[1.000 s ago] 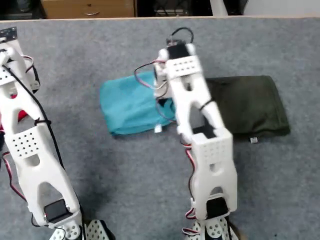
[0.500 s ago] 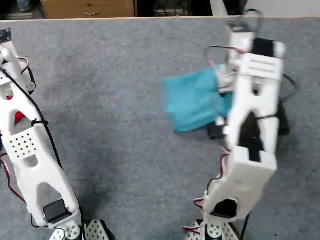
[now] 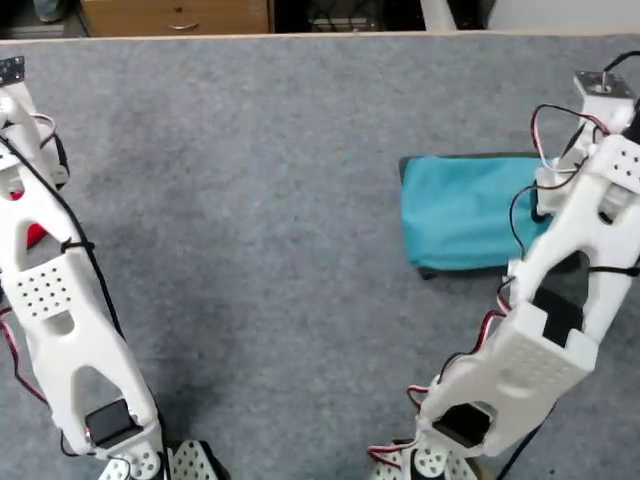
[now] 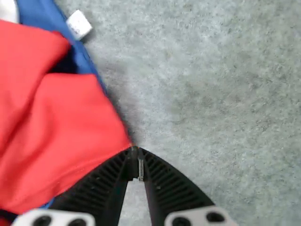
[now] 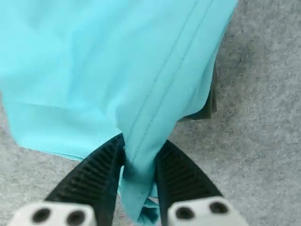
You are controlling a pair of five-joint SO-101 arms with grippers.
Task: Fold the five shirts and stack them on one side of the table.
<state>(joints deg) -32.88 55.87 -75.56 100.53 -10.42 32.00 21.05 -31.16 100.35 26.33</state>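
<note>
Right jaws pinch the folded teal cloth shirt [image 3: 460, 210] on the grey felt worktop [image 3: 250, 200]; left jaws closed, empty.

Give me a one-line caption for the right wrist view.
Right pincer gripping a fold of the teal shirt, laid over a dark shirt on the grey table.

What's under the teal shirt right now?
A dark garment: only its edge peeks out past the teal shirt. The rest is covered, so its fold, or anything else beneath, can't be seen.
</note>
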